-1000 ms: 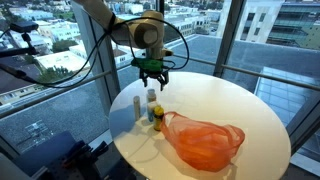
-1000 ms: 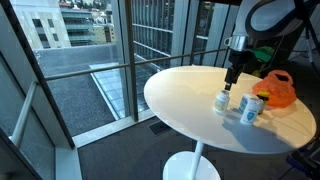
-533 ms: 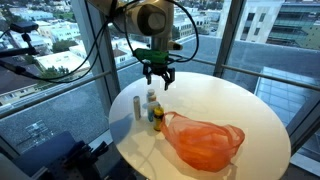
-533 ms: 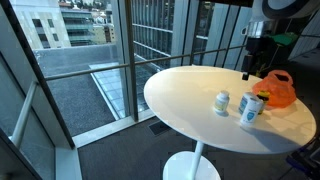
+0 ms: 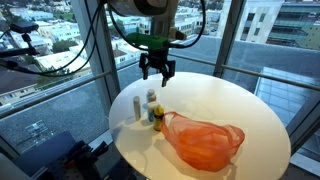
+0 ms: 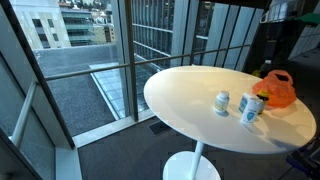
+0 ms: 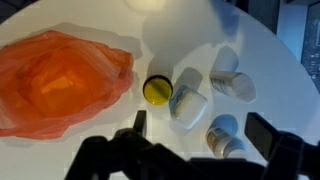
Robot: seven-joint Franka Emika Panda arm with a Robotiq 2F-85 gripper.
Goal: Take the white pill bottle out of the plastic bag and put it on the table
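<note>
Change since the earlier frames: the gripper (image 5: 156, 74) has lifted away from the cluster of small containers and now hangs well above the table (image 5: 235, 100). In an exterior view the arm shows at the top edge, with the gripper below it.

- Gripper: jaws spread wide and holding nothing. In the wrist view both fingers (image 7: 140, 125) frame the containers from above, with clear space between them.
- White pill bottle (image 5: 151, 98): stands on the table, outside the bag, among the other small containers. It also shows in an exterior view (image 6: 222, 101). In the wrist view it is most likely the white one at the lower right, beside the right finger, though several white bottles sit close together there.
- Yellow-capped container (image 7: 155, 91): near the pill bottle, on the bag side.
- Orange plastic bag (image 5: 205, 140): lies slack on the table near the containers, apart from the gripper. Its contents cannot be made out.

Step in hand, as judged: the bottle is released and the arm is retreating upward, so the task looks essentially complete. Next move, as judged: only clearing the arm from the table without brushing the standing containers, which would tip easily.
</note>
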